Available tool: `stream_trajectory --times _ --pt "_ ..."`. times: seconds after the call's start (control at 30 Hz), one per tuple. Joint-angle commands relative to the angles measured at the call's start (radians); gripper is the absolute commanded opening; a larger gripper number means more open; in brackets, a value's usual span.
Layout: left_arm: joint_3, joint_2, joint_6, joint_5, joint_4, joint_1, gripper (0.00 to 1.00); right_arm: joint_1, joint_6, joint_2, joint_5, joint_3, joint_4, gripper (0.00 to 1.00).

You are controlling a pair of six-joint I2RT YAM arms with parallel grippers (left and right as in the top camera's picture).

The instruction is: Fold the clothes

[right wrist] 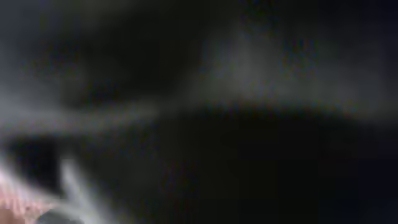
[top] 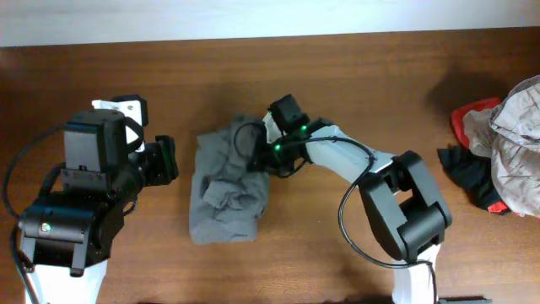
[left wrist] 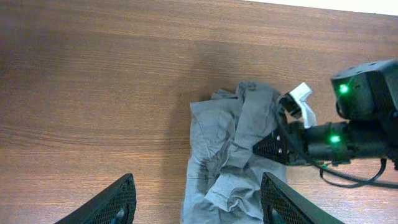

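The right gripper [top: 258,157] is pressing its jaws into the right edge of the crumpled grey-olive cotton shorts [top: 221,192]. Whether they are gripping the fabric I cannot tell, as the right wrist view is showing only a dark blur. The left gripper [left wrist: 198,186] is hovering high above the table, left of the shorts, jaws standing wide and empty. The shorts are lying bunched mid-way along the brown wooden table [top: 380,76].

Shorts [top: 224,190]: matt grey-olive cloth, heavily wrinkled. Table [top: 380,67]: smooth brown wood with visible grain. Right-edge pile [top: 515,135]: crumpled cloth, red, black, pale.
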Motion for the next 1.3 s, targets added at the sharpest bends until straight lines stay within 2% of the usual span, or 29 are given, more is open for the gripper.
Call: stream_trajectory --times 0.0,0.1,0.17,0.27,0.3,0.43,0.5,0.6,0.7,0.77,0.93,1.13,1.27 --pt "0.010 -0.002 0.016 0.011 -0.001 0.000 0.64 0.012 -0.071 -0.015 0.069 0.000 -0.037 0.04" --pt "0.010 -0.002 0.016 0.011 -0.001 0.000 0.64 -0.007 -0.131 -0.118 0.254 0.008 -0.148 0.04" --pt "0.010 -0.002 0.016 0.011 0.000 0.000 0.64 -0.029 -0.159 -0.224 0.441 0.052 -0.297 0.04" --pt "0.010 -0.002 0.016 0.011 0.000 0.000 0.64 -0.054 -0.200 -0.291 0.570 0.134 -0.441 0.04" --pt "0.010 -0.002 0.016 0.011 0.000 0.000 0.64 -0.073 -0.218 -0.313 0.665 0.224 -0.553 0.04" --pt "0.010 -0.002 0.016 0.011 0.002 0.000 0.64 -0.084 -0.267 -0.313 0.787 0.448 -0.730 0.04" --pt "0.010 -0.002 0.016 0.011 0.003 0.000 0.64 -0.068 -0.265 -0.300 0.787 0.458 -0.728 0.04" --pt "0.010 -0.002 0.016 0.011 0.003 0.000 0.64 -0.003 -0.227 -0.156 0.790 0.458 -0.711 0.04" --pt "0.010 -0.002 0.016 0.011 0.003 0.000 0.64 0.141 -0.155 0.056 0.804 0.458 -0.650 0.04" --pt "0.010 -0.002 0.016 0.011 0.003 0.000 0.64 0.207 -0.112 0.099 0.804 0.458 -0.636 0.04" --pt "0.010 -0.002 0.016 0.011 0.003 0.000 0.64 0.334 -0.103 0.107 0.873 0.458 -0.631 0.04" --pt "0.010 -0.002 0.016 0.011 0.004 0.000 0.64 0.332 -0.097 0.035 1.041 0.461 -0.733 0.04" --pt "0.010 -0.001 0.016 0.011 0.007 0.000 0.64 0.286 -0.098 -0.147 1.066 0.461 -0.717 0.04"
